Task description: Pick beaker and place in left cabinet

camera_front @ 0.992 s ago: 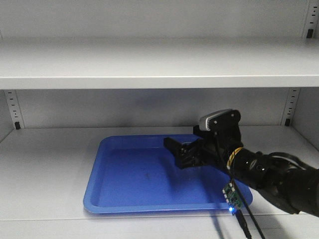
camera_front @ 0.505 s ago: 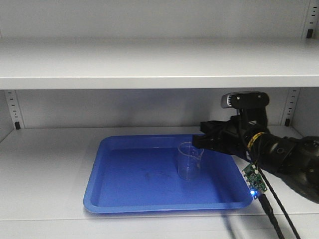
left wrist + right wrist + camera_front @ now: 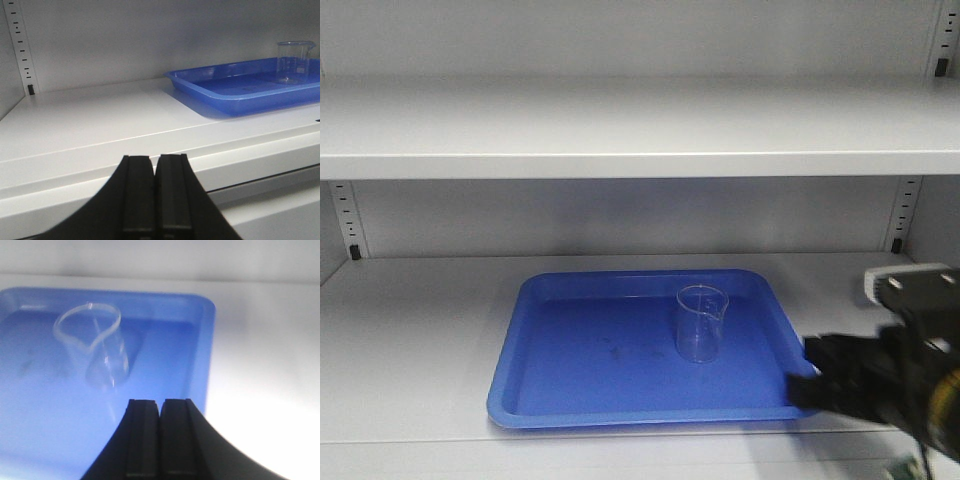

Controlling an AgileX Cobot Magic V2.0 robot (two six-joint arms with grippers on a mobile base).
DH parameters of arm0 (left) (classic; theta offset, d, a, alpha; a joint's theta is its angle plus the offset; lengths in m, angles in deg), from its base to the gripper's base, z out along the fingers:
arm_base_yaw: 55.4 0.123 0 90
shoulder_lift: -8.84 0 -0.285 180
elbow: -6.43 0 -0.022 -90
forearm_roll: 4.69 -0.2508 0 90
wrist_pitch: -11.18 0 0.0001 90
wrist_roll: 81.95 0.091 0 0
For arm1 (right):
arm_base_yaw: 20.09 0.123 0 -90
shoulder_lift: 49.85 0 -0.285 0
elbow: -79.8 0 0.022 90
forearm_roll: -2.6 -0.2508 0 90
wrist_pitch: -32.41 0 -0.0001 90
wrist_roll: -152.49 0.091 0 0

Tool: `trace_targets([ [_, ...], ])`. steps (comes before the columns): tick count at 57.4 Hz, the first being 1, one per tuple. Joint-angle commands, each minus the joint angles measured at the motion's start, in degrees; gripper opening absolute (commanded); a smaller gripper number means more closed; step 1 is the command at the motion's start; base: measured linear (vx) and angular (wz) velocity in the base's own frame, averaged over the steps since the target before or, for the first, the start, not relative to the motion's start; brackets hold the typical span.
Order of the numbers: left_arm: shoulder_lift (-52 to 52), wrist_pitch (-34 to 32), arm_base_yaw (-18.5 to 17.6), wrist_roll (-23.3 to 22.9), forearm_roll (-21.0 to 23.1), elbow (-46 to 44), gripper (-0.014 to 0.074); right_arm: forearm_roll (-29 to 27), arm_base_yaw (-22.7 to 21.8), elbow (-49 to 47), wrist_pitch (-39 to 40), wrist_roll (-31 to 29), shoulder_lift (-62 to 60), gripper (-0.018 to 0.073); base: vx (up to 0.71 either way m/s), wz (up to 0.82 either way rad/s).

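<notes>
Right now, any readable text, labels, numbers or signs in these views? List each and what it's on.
No legible text in any view.
Beaker: faint graduation marks on the glass, too small and blurred to read.
Blue tray: no print visible.
Cabinet shelves and peg strips: only slots, no labels.
Right gripper and left gripper: plain black fingers, no marking.
</notes>
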Motion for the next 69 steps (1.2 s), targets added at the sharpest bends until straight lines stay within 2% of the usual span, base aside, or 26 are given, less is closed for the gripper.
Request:
trace_targets([
  [1,1.0,-4.8,-0.3,-0.2,0.5,0.9,0.0001,0.7,-0.2,4.0,3.2,0.1,-8.5,-0.0007,0.00,0.00],
  [23,1.0,-4.8,-0.3,-0.2,0.5,0.9,0.0001,0.7,-0.2,17.4,3.2,0.1,-30.5,-0.0006,0.00,0.00],
  [41,1.0,-4.8,-0.3,-0.2,0.5,0.9,0.0001,0.8,-0.2,19.8,2.8,0.0,-34.5,-0.0006,0.00,0.00],
  [47,1.0,-4.8,-0.3,-0.2,0.5,0.9,0.0001,1.4,-0.2,19.8,0.8,-2.7,-34.5,-0.0006,0.00,0.00],
  [51,1.0,-4.8,-0.3,-0.2,0.5,0.9,0.0001,-3.6,-0.2,19.8,0.2,-4.6,-34.5,-0.0006,0.00,0.00],
  [57,1.0,-4.8,-0.3,-0.2,0.5,0.9,0.0001,-13.1,-1.9,20.4,-1.6,-14.1,-36.2,-0.0006,0.00,0.00],
  [65,1.0,-4.8,-0.3,-0.2,0.5,0.9,0.0001,-28.4,-8.2,25.3,0.2,-30.2,-42.1,-0.0006,0.00,0.00],
  [69,1.0,-4.8,-0.3,-0.2,0.5,0.9,0.0001,-34.5,-10.9,28.6,0.5,-35.1,-45.6,-0.0006,0.00,0.00],
])
